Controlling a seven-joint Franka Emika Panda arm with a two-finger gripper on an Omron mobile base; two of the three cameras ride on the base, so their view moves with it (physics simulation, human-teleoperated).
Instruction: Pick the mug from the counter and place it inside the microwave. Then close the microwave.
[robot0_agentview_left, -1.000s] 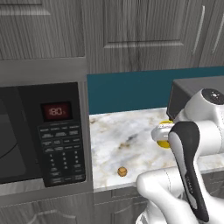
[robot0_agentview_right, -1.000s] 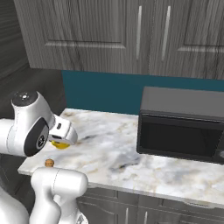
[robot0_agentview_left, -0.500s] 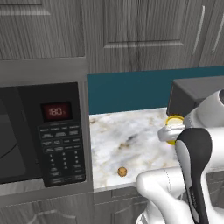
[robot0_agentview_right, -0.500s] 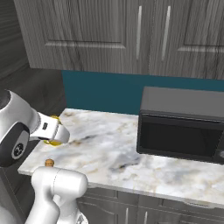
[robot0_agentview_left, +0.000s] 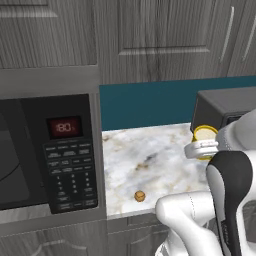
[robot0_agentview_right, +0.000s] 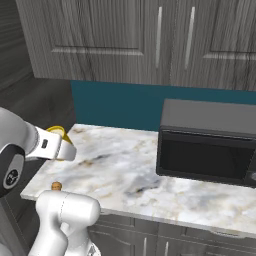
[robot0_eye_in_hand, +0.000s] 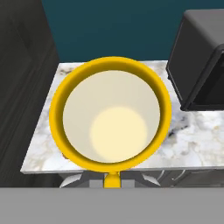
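Mug held aloft in the gripper, clear of the counter

The gripper (robot0_agentview_left: 202, 148) is clamped tight on the mug (robot0_eye_in_hand: 109, 118), which is carried upright just ahead of the hand, its open mouth facing the hand camera and its handle (robot0_eye_in_hand: 112, 180) pointing back toward the fingers. The counter (robot0_agentview_right: 150, 175) lies well below the tool, the microwave (robot0_agentview_left: 47, 160) off to its left, the smaller dark grey appliance (robot0_agentview_right: 207, 150) to its right. The mug is judged rigid, light and empty, with a smooth glazed wall that could slip or twist under a thin pinch; it is best kept level. The hold appears to be taken on the handle, though the contact itself is hidden.
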